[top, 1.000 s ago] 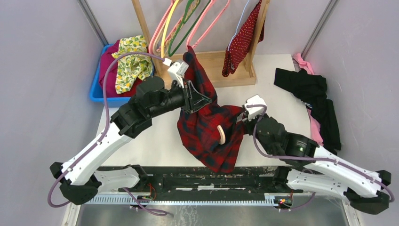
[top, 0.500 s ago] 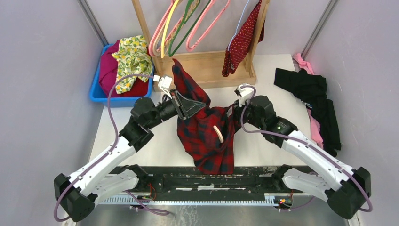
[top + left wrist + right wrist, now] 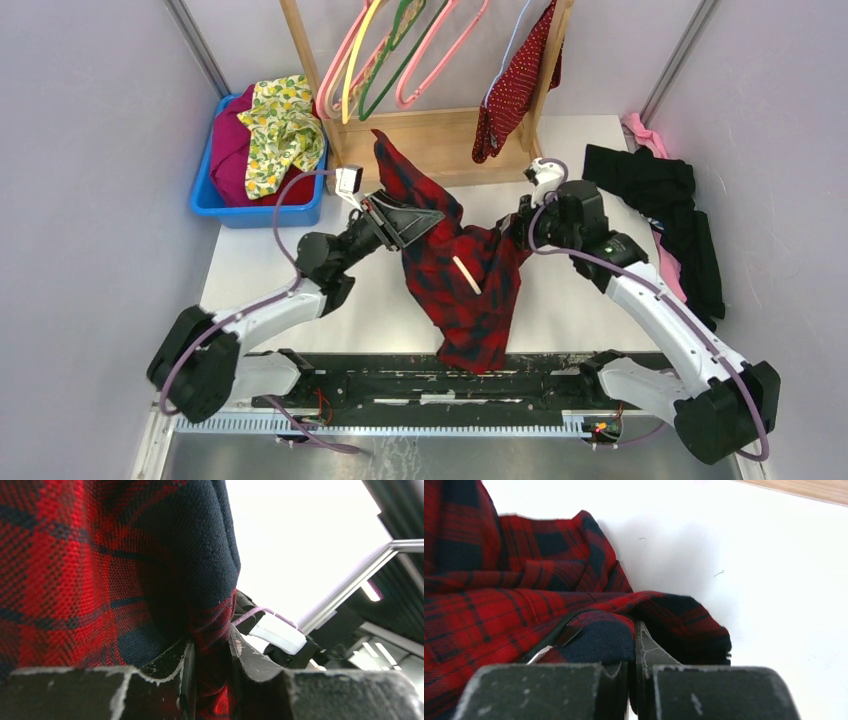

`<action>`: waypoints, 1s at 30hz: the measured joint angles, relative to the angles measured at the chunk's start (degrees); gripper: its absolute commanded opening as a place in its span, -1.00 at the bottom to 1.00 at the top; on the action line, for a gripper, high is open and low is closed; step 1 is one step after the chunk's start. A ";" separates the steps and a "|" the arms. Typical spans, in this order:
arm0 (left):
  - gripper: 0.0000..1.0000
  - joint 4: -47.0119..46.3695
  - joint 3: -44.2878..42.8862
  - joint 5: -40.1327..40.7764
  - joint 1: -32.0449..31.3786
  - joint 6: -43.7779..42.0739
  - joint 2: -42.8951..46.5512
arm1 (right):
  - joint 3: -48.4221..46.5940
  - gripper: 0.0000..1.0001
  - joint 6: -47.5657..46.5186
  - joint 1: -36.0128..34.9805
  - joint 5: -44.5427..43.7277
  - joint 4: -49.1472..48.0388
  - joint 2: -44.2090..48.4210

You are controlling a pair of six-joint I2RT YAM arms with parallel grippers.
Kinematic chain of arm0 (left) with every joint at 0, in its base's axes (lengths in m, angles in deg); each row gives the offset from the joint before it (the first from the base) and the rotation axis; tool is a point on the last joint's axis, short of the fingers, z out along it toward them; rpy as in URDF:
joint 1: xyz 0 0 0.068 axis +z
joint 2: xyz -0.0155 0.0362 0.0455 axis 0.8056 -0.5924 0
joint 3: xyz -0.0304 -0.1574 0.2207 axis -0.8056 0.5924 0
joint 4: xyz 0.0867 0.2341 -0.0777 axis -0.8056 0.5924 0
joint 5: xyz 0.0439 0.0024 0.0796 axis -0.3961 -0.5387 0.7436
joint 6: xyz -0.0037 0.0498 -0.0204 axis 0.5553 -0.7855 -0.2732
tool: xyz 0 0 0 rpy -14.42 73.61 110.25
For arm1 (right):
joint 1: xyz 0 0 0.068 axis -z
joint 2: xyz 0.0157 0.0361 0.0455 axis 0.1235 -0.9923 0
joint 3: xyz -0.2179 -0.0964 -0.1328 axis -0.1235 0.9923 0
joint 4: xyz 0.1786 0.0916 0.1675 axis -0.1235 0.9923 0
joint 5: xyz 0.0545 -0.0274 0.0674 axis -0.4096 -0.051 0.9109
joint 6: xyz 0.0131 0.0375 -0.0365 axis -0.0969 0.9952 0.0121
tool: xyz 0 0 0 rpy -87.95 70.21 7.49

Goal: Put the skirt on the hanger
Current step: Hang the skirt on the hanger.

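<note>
Both arms are raised over the middle of the worktop (image 3: 570,305) and carry a red-and-black plaid garment (image 3: 465,290) between them.

The left arm runs from its base at 7 o'clock up toward 1 o'clock, elbow low and forearm angled upward. The left end effector (image 3: 430,214) points toward 3 o'clock. In its wrist view the left end effector (image 3: 210,655) is clamped tight on a fold of the plaid cloth.

The right arm rises from its base at 5 o'clock, bends at a high elbow and turns back toward 9 o'clock. The right end effector (image 3: 512,232) meets the garment's right edge. The wrist view shows its jaws pressed together on a thick plaid fold (image 3: 631,665).

The cloth sags between the two grips and hangs toward 6 o'clock. A pale wooden hanger (image 3: 466,274) shows in its folds.

A dotted garment is untouched at 1 o'clock. It hangs against the right post of the wooden rack (image 3: 440,140), and the thin pale hanger (image 3: 508,45) runs along its left edge. I cannot tell how the two are joined.
</note>
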 measured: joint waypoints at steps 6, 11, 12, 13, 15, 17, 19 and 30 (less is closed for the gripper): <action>-0.94 -14.45 2.60 0.15 -0.52 8.24 -8.37 | -8.52 -0.97 -1.29 3.34 1.55 8.81 0.87; -0.94 -19.52 3.17 0.48 -2.91 8.57 -8.37 | -15.58 -0.95 -3.26 3.74 2.93 14.38 -0.44; -0.94 -20.02 3.37 0.63 -3.45 8.57 -8.37 | -16.85 -0.94 -3.72 3.74 3.50 15.34 -1.31; -0.94 -20.52 3.80 0.96 -3.87 8.55 -8.37 | -17.64 -0.93 -4.04 3.74 3.98 15.76 -2.29; -0.94 -20.90 4.90 1.44 -4.09 8.52 -8.39 | -17.97 -0.91 -4.09 3.74 5.05 15.89 -4.98; -0.94 -20.87 5.77 1.62 -4.09 8.48 -8.63 | -17.07 -0.88 -3.80 3.74 6.47 14.93 -8.35; -0.94 -20.79 6.38 1.62 -4.09 8.46 -9.11 | -14.05 -0.88 -2.84 3.74 8.46 11.91 -11.65; -0.94 -20.92 12.66 6.27 -4.26 7.67 -11.61 | -5.09 -0.81 2.54 3.17 18.10 -3.45 -25.59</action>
